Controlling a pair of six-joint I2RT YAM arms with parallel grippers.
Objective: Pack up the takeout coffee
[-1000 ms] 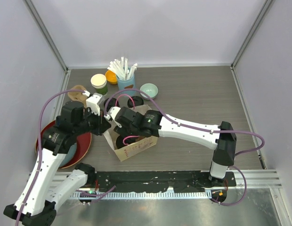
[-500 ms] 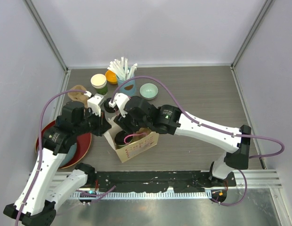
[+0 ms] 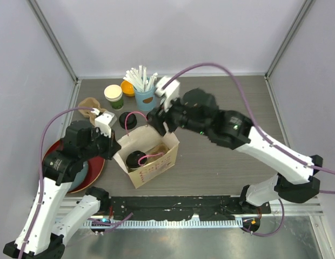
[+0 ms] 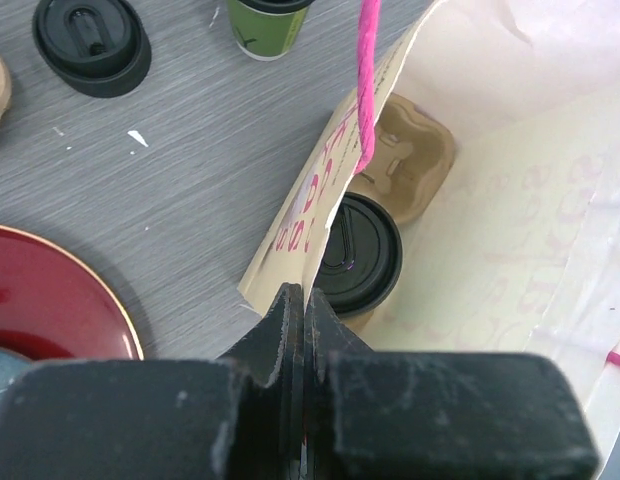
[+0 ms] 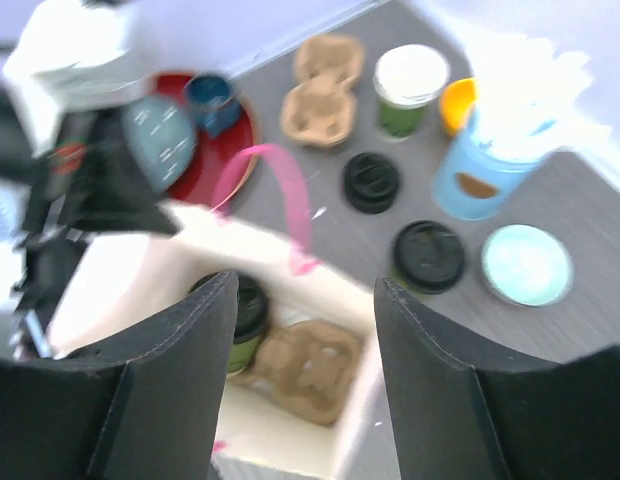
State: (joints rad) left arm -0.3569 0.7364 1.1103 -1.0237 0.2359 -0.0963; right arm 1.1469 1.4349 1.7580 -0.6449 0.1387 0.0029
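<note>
My left claw (image 4: 303, 312) pinches tight on the rim of the cream paper bag (image 4: 510, 200); my right claw (image 5: 305, 285) hangs spread wide and empty above it; one lidded dark-green paper cup (image 4: 360, 255) sits inside, in a brown pulp carrier (image 4: 410, 165); the lidless dark-green cup (image 3: 113, 95) stands outside on the grey table (image 3: 238, 91).

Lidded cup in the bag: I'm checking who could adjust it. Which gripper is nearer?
Left. The left gripper has its jaws shut on the paper bag rim, right beside the lidded cup. The right gripper hangs open above the bag's far corner.
</note>
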